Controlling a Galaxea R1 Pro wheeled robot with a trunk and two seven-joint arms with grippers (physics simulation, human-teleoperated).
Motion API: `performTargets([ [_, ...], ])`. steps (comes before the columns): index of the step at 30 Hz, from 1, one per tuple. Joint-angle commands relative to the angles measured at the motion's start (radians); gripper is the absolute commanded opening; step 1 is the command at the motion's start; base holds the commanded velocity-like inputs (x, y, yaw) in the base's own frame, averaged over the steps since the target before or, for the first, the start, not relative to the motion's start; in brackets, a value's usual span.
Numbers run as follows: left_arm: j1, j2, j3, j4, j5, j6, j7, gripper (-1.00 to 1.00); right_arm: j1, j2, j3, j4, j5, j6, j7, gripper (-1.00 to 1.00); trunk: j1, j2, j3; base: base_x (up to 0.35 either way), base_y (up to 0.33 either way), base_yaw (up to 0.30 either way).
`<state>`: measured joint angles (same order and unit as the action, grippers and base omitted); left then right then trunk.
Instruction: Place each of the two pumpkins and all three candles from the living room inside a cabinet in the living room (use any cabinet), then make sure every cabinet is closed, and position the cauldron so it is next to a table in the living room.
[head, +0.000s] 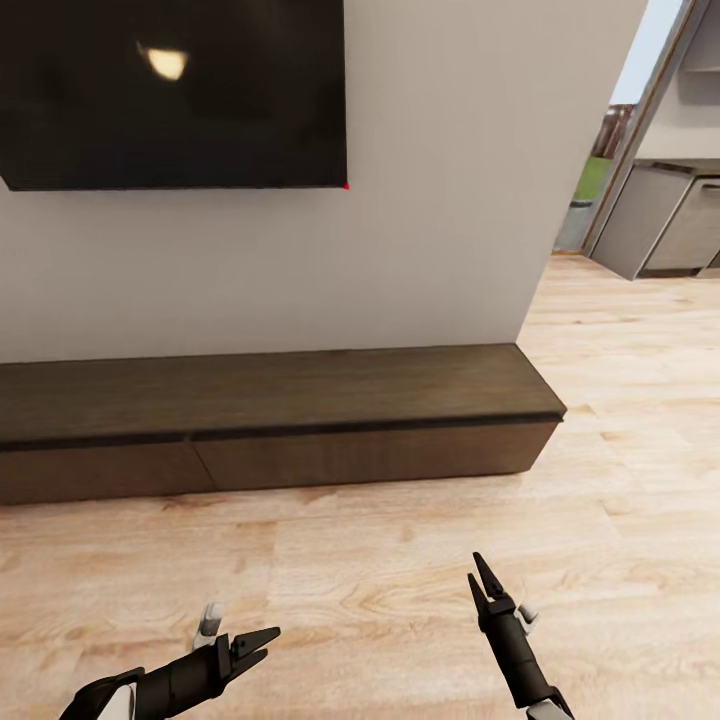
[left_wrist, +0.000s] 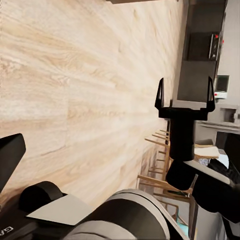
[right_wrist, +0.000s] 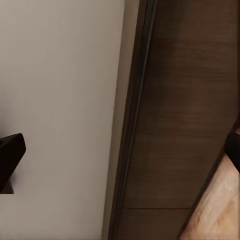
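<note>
Left gripper (head: 258, 644) low over the floor (head: 400, 590), fingers parted, empty. Right gripper (head: 482, 580) likewise parted, empty, aimed at the cabinet (head: 280, 400). Cabinet against the wall (head: 450, 200) under the dark screen (head: 170, 90), drawer fronts flush, apparently closed. Pumpkins, candles, cauldron unsighted. Judged step: approach; advisable to square up to one drawer front and catch its top edge near the middle

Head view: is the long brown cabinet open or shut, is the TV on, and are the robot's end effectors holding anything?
cabinet: drawer fronts shut
TV: screen dark
left end effector: open, empty
right end effector: open, empty
</note>
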<state>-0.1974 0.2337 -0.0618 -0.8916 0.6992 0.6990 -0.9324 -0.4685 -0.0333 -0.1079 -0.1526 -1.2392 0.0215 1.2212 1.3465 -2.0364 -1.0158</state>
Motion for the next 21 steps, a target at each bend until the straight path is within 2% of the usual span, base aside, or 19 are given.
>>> performTargets([
  [1,-0.001,0.001,-0.003,0.000,0.008,0.007,0.001,1.00,-0.001,0.000,-0.007,0.001,0.006,0.003,0.004,1.00,0.004,-0.008,-0.004,0.000,0.000,0.000],
  [14,0.000,0.001,-0.003,0.000,0.009,0.007,0.000,1.00,-0.001,0.000,-0.007,0.001,0.006,0.005,0.003,1.00,0.054,-0.099,-0.045,0.000,0.000,0.000],
  [17,0.000,0.002,-0.012,0.000,0.010,0.007,-0.005,1.00,-0.001,0.000,-0.007,0.001,0.006,0.005,0.003,1.00,0.065,-0.120,-0.054,0.000,0.000,0.000],
  [19,0.000,0.004,-0.025,-0.004,0.010,0.008,-0.043,1.00,-0.001,0.000,-0.007,0.001,0.006,0.005,0.003,1.00,0.073,-0.134,-0.060,0.000,0.000,0.000],
  [21,0.001,0.015,-0.040,-0.011,0.007,0.008,-0.127,1.00,-0.001,-0.001,-0.007,0.001,0.006,0.005,0.003,1.00,0.080,-0.148,-0.067,0.000,0.000,0.000],
])
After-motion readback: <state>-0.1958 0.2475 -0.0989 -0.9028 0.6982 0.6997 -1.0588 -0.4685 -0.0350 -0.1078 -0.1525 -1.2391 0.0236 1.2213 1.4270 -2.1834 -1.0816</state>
